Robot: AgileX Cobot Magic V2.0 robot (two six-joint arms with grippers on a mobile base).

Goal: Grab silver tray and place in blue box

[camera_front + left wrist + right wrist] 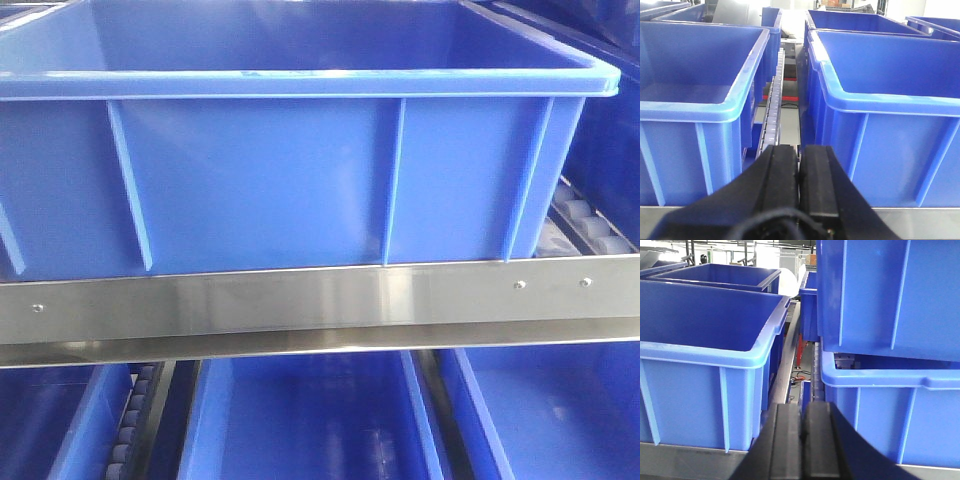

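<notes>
Blue box (300,180) long side facing cam, upright

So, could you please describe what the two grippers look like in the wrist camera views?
Both are matte black. The left gripper has two flat, blocky fingers with lengthwise grooves, widening into a dark sloping body; a thin black cable loops across its base. The right gripper has the same pair of grooved black fingers and flared black body. No markings are visible on either.

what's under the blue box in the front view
The blue box sits on a steel rail. Below it, more blue crates stand open; their visible interiors look empty. The box's own floor is hidden by its front wall, and no silver tray shows.
</notes>
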